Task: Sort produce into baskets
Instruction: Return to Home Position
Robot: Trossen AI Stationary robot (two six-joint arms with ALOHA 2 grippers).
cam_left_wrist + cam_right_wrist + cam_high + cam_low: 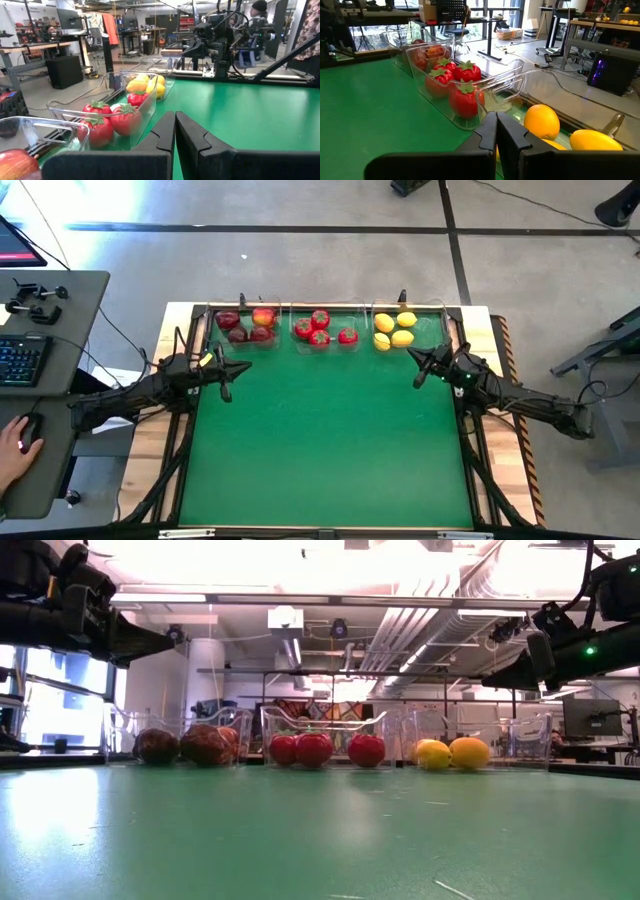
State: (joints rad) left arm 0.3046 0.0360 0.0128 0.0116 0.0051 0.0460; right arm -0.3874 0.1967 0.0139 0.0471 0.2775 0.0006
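Hovering above the green mat [330,440] on the desk [482,320], both arms are logged. The left end effector [224,376] is at 10 o'clock and the right end effector [420,372] at 2 o'clock, each with fingers pressed together and nothing held.

Three clear rectangular plastic bins are lined along the 12 o'clock edge:
- left bin [214,328]: dark red and red-orange apples [237,335]
- middle bin [340,310]: bright red green-topped tomatoes [320,320]
- right bin [430,330]: yellow lemons [384,323]

All visible produce lies inside them, so sorting is judged complete.

Risk: each end effector sits near the 6 o'clock side of an outer bin. A swing toward 12 o'clock could clip a light rim and spill fruit.

A person's hand [16,446] rests on a mouse [32,425] at 8 o'clock, near the left arm's base, and a black keyboard [20,360] lies at 9 o'clock. No obstacle is seen on the mat between the arms.
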